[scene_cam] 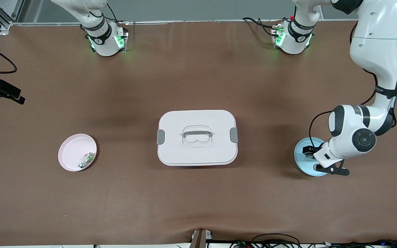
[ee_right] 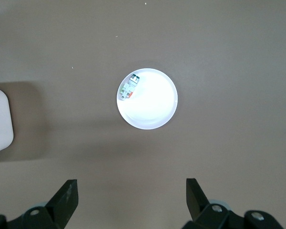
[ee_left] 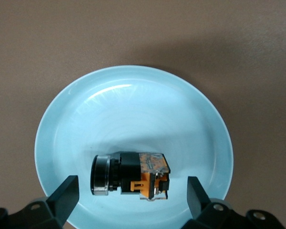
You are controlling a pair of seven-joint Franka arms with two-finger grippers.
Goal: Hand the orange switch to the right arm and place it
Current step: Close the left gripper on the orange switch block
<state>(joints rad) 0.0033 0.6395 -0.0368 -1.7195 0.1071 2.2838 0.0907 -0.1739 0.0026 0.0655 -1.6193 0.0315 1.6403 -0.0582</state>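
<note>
The orange switch, a small black block with an orange end and a silvery cap, lies on its side on a light blue plate at the left arm's end of the table. My left gripper is open just above that plate, with one finger on each side of the switch and not touching it. In the front view the left hand hides the switch. My right gripper is open and empty, high over the bare table.
A pink plate at the right arm's end holds a small white-and-green component; both also show in the right wrist view, the plate and the component. A white lidded box stands at the table's middle.
</note>
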